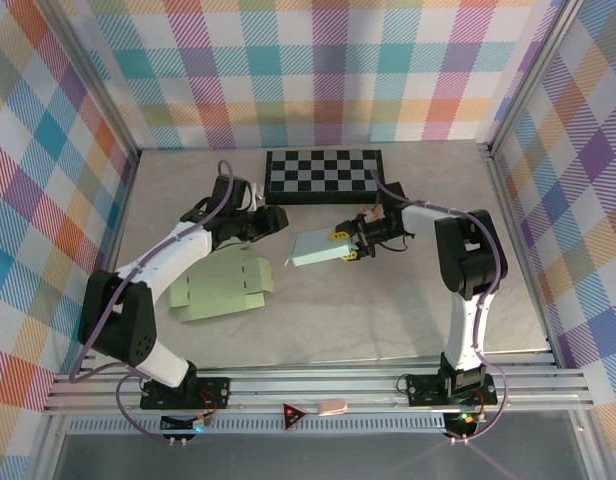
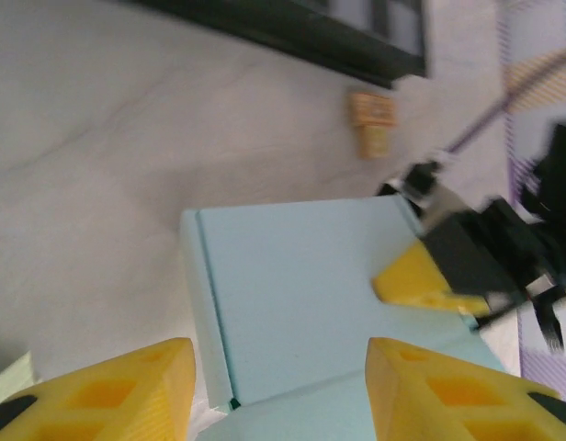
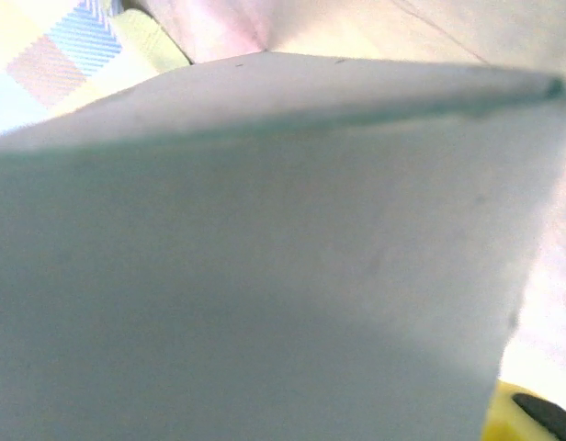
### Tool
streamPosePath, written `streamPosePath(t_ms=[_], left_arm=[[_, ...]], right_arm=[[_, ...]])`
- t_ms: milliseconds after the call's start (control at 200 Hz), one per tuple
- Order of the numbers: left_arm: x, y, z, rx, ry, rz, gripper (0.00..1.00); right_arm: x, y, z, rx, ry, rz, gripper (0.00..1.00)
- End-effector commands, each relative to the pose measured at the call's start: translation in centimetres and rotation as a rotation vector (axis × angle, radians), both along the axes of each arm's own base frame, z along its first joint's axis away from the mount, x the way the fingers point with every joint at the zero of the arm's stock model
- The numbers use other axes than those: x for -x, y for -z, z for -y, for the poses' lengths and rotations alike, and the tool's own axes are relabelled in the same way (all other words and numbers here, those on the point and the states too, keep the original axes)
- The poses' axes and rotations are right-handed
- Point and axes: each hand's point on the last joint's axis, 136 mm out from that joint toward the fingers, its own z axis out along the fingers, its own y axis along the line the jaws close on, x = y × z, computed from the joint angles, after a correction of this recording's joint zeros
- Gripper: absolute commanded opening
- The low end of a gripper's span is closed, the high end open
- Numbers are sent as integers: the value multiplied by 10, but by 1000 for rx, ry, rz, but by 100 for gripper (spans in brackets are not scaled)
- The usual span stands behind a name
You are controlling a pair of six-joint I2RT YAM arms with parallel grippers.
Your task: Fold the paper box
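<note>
The near bench point(image 1: 368, 320) is lying open, while the paper box point(image 1: 313, 249) is blocking the middle, flat green cardboard point(image 1: 220, 288) is crowding the left and the checkerboard point(image 1: 323, 176) is taking up the far edge.

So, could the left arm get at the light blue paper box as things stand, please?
Probably yes: the left gripper hangs open just by the light blue paper box, nothing between them; the right gripper holds only its opposite edge.
</note>
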Motion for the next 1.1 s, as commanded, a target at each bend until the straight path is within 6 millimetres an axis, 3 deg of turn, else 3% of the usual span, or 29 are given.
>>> streamPosePath(t_ms=[0, 60, 165, 380, 460, 610, 800, 825, 915, 975, 1095], left_arm=[[23, -25, 34, -30, 310, 255, 52], [47, -29, 57, -115, 494, 358, 53], [84, -11, 78, -306, 754, 397, 55], [94, 12, 81, -431, 915, 424, 60], [103, 20, 85, -481, 1019, 513, 63], [87, 35, 80, -607, 1019, 557, 66], [71, 51, 88, -648, 1024, 562, 68], [70, 52, 89, -653, 1025, 559, 73], [54, 57, 87, -706, 967, 572, 74], [41, 51, 84, -689, 899, 577, 74], [20, 16, 75, -491, 750, 513, 75]], right_arm=[[30, 9, 18, 88, 95, -378, 32], [33, 4, 18, 67, 105, -426, 33], [38, -3, 18, 63, 95, -477, 35], [54, 3, 21, 70, 63, -565, 36], [58, 7, 23, 69, 66, -588, 36], [56, 8, 24, 68, 57, -594, 36], [53, 16, 30, 77, 54, -605, 36], [52, 17, 31, 78, 56, -603, 36], [51, 17, 32, 81, 58, -602, 36], [50, 17, 33, 82, 60, -602, 36], [49, 18, 35, 86, 61, -593, 36]])
